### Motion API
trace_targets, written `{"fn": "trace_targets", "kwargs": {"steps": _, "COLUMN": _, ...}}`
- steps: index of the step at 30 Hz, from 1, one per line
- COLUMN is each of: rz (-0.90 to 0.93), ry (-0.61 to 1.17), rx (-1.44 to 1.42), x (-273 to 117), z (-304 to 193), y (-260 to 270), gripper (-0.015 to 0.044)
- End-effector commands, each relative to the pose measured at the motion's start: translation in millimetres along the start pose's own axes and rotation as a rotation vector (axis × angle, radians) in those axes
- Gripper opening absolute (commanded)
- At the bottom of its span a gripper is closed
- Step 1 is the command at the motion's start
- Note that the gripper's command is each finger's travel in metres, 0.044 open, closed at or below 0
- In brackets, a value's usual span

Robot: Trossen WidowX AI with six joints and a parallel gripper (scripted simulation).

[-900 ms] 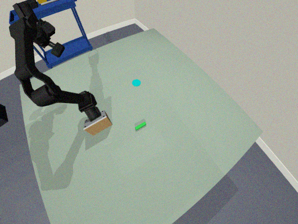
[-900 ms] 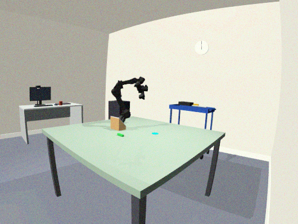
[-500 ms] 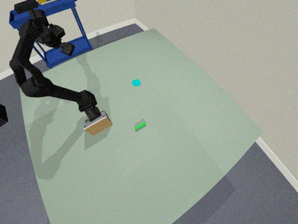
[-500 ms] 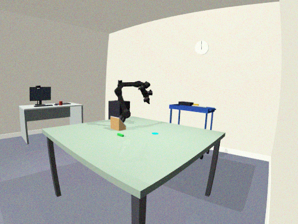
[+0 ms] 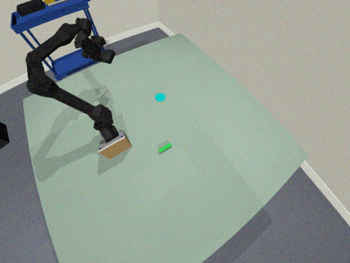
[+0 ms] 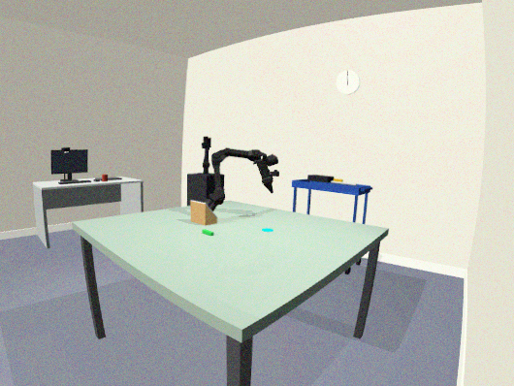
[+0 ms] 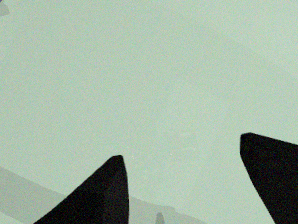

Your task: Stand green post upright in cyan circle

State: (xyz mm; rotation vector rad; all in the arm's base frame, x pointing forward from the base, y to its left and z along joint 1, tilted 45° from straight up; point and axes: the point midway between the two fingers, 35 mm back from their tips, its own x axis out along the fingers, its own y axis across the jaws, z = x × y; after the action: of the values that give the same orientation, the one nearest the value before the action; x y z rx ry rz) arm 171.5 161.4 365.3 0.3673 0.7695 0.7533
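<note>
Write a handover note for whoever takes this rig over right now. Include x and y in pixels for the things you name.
Gripper (image 5: 110, 57) (image 6: 272, 190) (image 7: 184, 155): part open, holding nothing, raised above the table (image 5: 211, 198) (image 6: 233, 276).
Green post (image 5: 165, 148) (image 6: 208, 233): lying on the table, outside the circle.
Cyan circle (image 5: 160, 97) (image 6: 268, 230): nothing standing in it.
Done: no part of the placing.
Left: grasp the post, stand it upright inside the circle, release, withdraw.
</note>
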Motion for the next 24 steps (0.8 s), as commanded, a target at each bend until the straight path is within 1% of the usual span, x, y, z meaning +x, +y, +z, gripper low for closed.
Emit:
{"fn": "trace_targets", "kwargs": {"steps": 1, "rz": -0.095, "ry": 0.034, "rx": 0.000, "x": 19, "z": 11, "y": -34, "gripper": 0.0233}}
{"fn": "trace_targets", "kwargs": {"steps": 6, "rz": -0.213, "ry": 0.089, "rx": 0.016, "x": 38, "z": 22, "y": -87, "gripper": 0.0233}}
{"fn": "trace_targets", "kwargs": {"steps": 12, "rz": -0.326, "ry": 0.168, "rx": 0.053, "x": 50, "z": 27, "y": -156, "gripper": 0.0233}}
{"fn": "trace_targets", "kwargs": {"steps": 18, "rz": -0.404, "ry": 0.252, "rx": 0.109, "x": 49, "z": 21, "y": -227, "gripper": 0.0233}}
{"fn": "trace_targets", "kwargs": {"steps": 24, "rz": -0.445, "ry": 0.336, "rx": 0.179, "x": 38, "z": 2, "y": -295, "gripper": 0.0233}}
